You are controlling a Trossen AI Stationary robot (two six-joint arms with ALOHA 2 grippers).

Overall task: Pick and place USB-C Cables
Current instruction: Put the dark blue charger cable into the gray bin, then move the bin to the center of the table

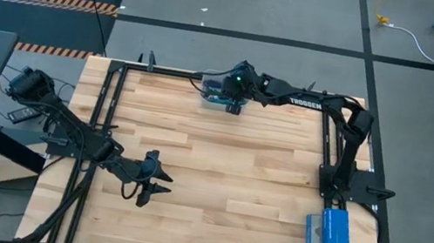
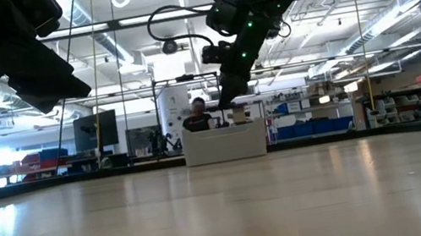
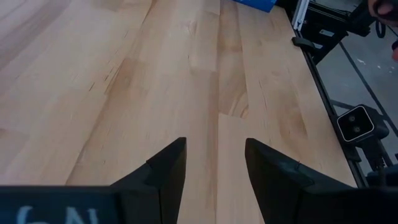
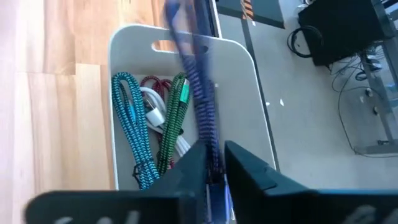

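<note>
Overhead, I am holding the right gripper (image 1: pixel 233 107) right over the white bin (image 1: pixel 215 93) at the far edge of the table (image 1: pixel 218 166), while the left gripper (image 1: pixel 155 187) is waiting well away from the bin, toward the near left side. I am seeing no loose cables on the bare wood from up here, only a blue box (image 1: pixel 328 239) at the near right corner, far from the bin.

Level with the table, I am watching the right gripper (image 2: pixel 224 98) hanging just above the bin (image 2: pixel 224 143), with a person (image 2: pixel 197 117) in the room beyond it.

Through the left wrist camera, I am seeing the left gripper (image 3: pixel 214 163) with its fingers spread apart and nothing between them, over bare wood.

Through the right wrist camera, the right gripper (image 4: pixel 214 163) is pinching a purple-blue cable (image 4: pixel 198 74) that is dangling over the bin (image 4: pixel 258 93). Inside the bin are already lying a teal cable (image 4: pixel 132 124), a green cable (image 4: pixel 174 118), a magenta cable (image 4: pixel 157 84) and a white cable (image 4: pixel 152 107). I am judging the job nearly finished: this cable needs releasing, and any others left are out of my sight.
</note>
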